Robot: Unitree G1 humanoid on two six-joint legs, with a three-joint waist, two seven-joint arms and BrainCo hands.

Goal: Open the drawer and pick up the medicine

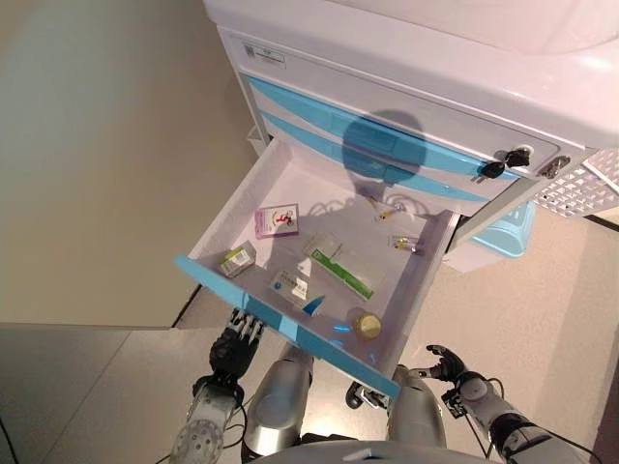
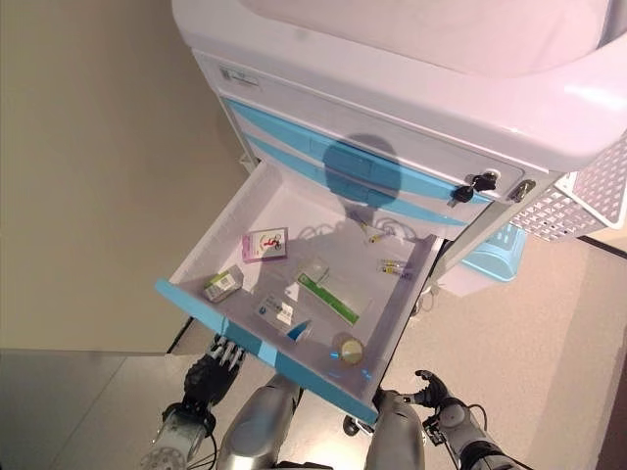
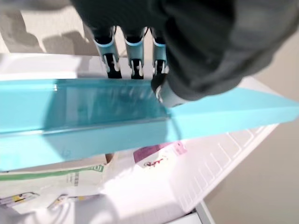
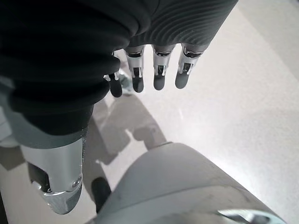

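The white drawer (image 1: 253,184) with a blue front (image 1: 280,314) stands pulled far out of the cart. Inside lie a pink box (image 1: 277,219), a small green-and-white box (image 1: 237,258), a long green-striped box (image 1: 340,271), a white box (image 1: 290,285), a round jar (image 1: 366,325) and small vials (image 1: 404,242). My left hand (image 1: 235,348) is below the blue front, its straight fingers (image 3: 135,51) reaching up behind the front's lower edge, tips hidden. My right hand (image 1: 450,365) hangs low at the right, relaxed and empty.
The cart (image 1: 406,68) has two shut blue drawers above, with keys (image 1: 503,162) in a lock at the right. A white mesh basket (image 1: 580,184) and a light blue bin (image 1: 508,232) hang on its right side. A beige wall (image 1: 97,145) is at the left.
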